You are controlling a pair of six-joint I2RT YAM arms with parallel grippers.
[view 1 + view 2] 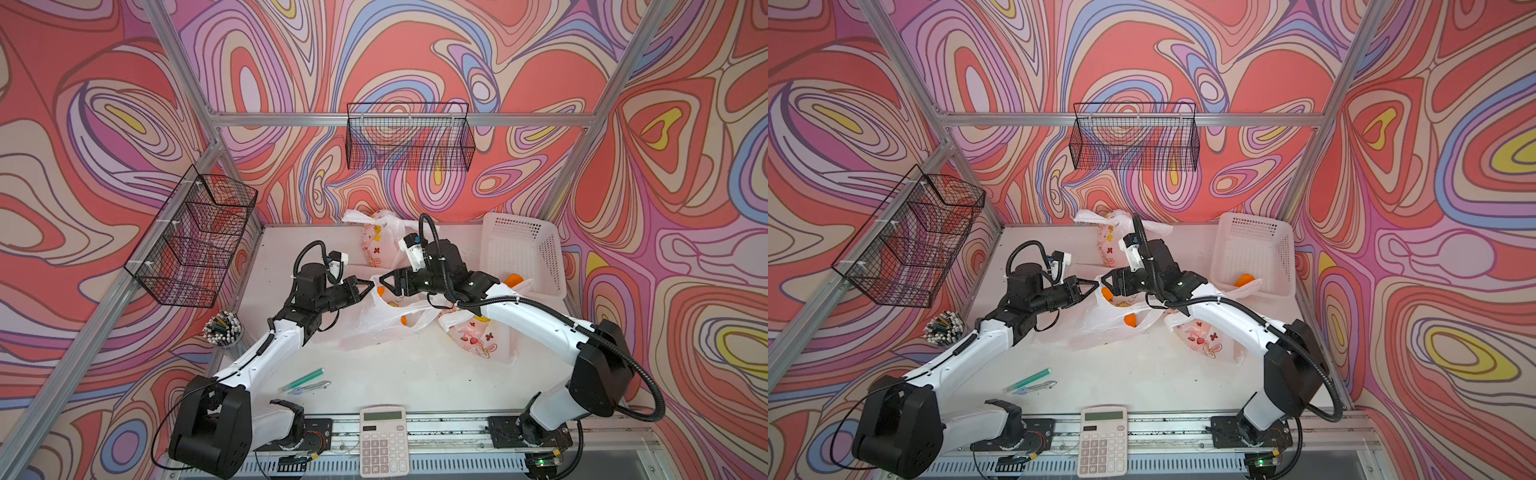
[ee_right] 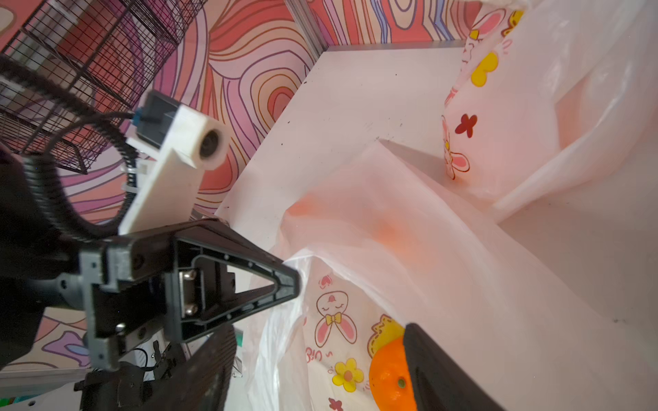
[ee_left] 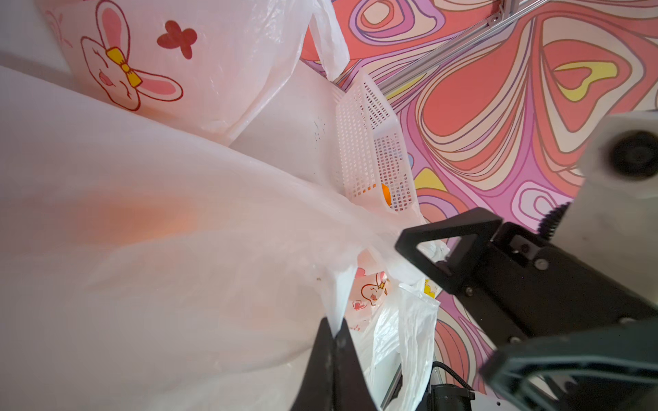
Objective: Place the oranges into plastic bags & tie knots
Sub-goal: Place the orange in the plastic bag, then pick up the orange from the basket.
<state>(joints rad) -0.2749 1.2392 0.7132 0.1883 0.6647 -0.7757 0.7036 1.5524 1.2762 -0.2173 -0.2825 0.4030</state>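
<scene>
At 6 o'clock on the near edge of the table (image 1: 415,374), a calculator (image 1: 382,440); at 7, a green pen (image 1: 302,379); at 9, a cup of pens (image 1: 222,329).

At the centre, an open bag (image 1: 374,324), slumped, with a first orange (image 1: 403,321) inside. Left gripper (image 1: 370,286) reaching in from 9 o'clock, jaws clenched on the bag's rim; thin film pinched between the fingers (image 3: 334,356) in the left wrist view. Right gripper (image 1: 384,286) facing it from 3 o'clock over the bag's mouth, jaws released and wide apart. A second orange (image 2: 390,379) lower down in the bag, clear of both fingers.

At 3 o'clock, partly under the right arm, a bulging bag (image 1: 478,338). At 1 o'clock, a white basket (image 1: 519,245), with a third orange (image 1: 514,279) in its near corner. At 12 o'clock by the far wall, a far bag (image 1: 378,245), with a knot (image 1: 376,219) on top.
</scene>
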